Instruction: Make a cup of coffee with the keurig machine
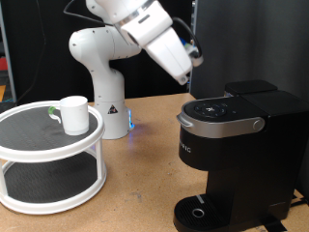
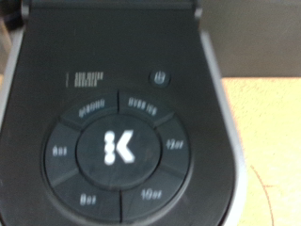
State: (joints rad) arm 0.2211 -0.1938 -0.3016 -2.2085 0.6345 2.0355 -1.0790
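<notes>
While the white arm reaches over from behind, its gripper (image 1: 196, 60) hangs just above the lid of the coffee maker (image 1: 232, 145), a boxy matte black machine with a curved silver-grey handle (image 1: 224, 122) wrapping the front of its closed lid. The fingers are dark against a dark background in the exterior view and do not appear in the wrist view, so whether the jaws are spread or pressed together I cannot tell; nothing is seen between them. Directly below the jaws, the wrist view shows the lid's round button panel (image 2: 117, 149), smooth and glossy, split into ring segments around a white K mark; the labels are too blurred to read. A small round power button (image 2: 160, 77) sits beside it. The drip tray (image 1: 198, 212) at the machine's foot is bare. The cup (image 1: 74, 113), plain glossy white ceramic, stands well away from the jaws on the upper tier of a round white two-tier stand (image 1: 50, 179) with dark mesh-like shelves. A small bit of green shows on the cup's handle.
</notes>
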